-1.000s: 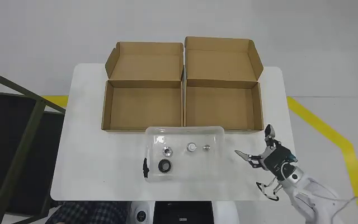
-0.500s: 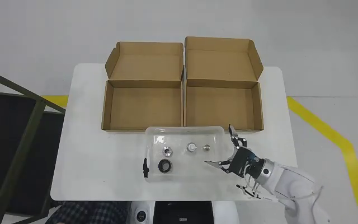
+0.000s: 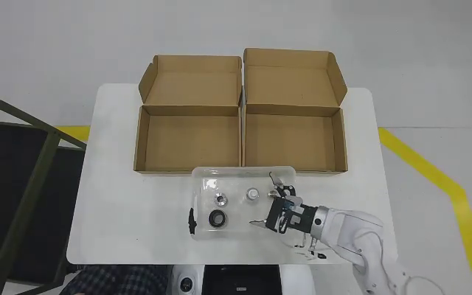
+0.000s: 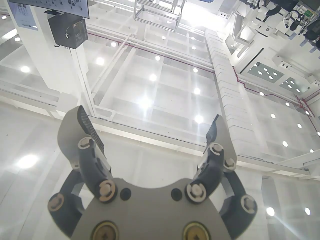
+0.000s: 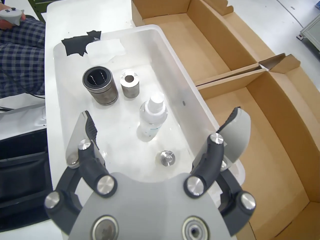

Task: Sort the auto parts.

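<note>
Your bin [image 5: 175, 58] holds a dark bearing [image 5: 100, 88], steel bushing [image 5: 129, 84], white-capped bottle [image 5: 152, 116] and small steel knob [image 5: 165, 157]. Right gripper [image 5: 162, 114], spread wide, has swung in over the bin; left gripper [image 4: 150, 126] likewise spread.

Top view overhead, right wrist close over bin [image 5: 172, 76]

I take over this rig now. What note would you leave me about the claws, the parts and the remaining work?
Right claw: open, empty, over the clear bin, near the small metal knob.
Left claw: open, empty, pointing at the ceiling.
In the bin: black bearing, metal bushing, spray bottle, knob.
Done: nothing; left cardboard box and right cardboard box are empty.
Left: all four parts to sort.
</note>
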Robot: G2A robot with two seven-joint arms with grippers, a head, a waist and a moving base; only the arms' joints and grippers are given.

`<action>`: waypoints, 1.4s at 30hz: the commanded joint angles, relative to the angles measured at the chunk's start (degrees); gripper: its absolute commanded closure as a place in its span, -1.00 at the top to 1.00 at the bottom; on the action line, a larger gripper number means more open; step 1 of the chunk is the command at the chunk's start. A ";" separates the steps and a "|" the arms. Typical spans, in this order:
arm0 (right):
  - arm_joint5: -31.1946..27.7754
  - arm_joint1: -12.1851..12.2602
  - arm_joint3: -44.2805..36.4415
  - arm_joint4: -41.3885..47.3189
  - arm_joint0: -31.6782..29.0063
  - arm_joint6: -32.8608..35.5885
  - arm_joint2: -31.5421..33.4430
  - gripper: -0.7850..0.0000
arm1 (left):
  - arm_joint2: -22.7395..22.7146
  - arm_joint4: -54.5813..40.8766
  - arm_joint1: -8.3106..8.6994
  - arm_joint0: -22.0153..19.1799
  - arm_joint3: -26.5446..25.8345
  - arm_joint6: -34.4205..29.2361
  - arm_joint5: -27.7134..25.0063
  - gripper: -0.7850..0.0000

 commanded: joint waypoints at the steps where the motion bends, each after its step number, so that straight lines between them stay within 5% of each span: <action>1: 0.11 -0.06 0.50 0.49 1.18 1.76 -1.33 1.00 | 0.00 0.00 0.00 0.00 0.00 0.00 0.00 1.00; 16: 1.13 -0.24 4.90 4.70 7.12 10.01 -6.75 0.98 | 0.00 0.00 0.00 0.00 0.00 0.00 0.00 1.00; 24: 2.72 -0.21 7.77 4.89 9.33 11.20 -8.15 0.24 | 0.00 0.00 0.00 0.00 0.00 0.00 0.00 1.00; 26: 3.37 -0.19 8.06 4.78 9.73 11.36 -8.29 0.22 | 0.00 0.00 0.00 0.00 0.00 0.00 0.00 1.00; 31: 3.91 0.02 8.07 4.76 9.98 11.48 -8.14 -0.17 | 0.00 0.00 0.00 0.00 0.00 0.00 0.00 1.00; 33: 4.01 0.13 7.84 4.68 9.78 11.56 -8.03 -0.45 | 0.00 0.00 0.00 0.00 0.00 0.00 0.00 1.00; 35: 3.64 0.28 7.44 4.56 9.53 11.55 -7.94 -0.94 | 0.00 0.00 0.00 0.00 0.00 0.00 0.00 1.00; 42: 1.28 0.88 4.26 5.25 8.19 10.18 -7.29 -1.00 | 0.00 0.00 0.00 0.00 0.00 0.00 0.00 1.00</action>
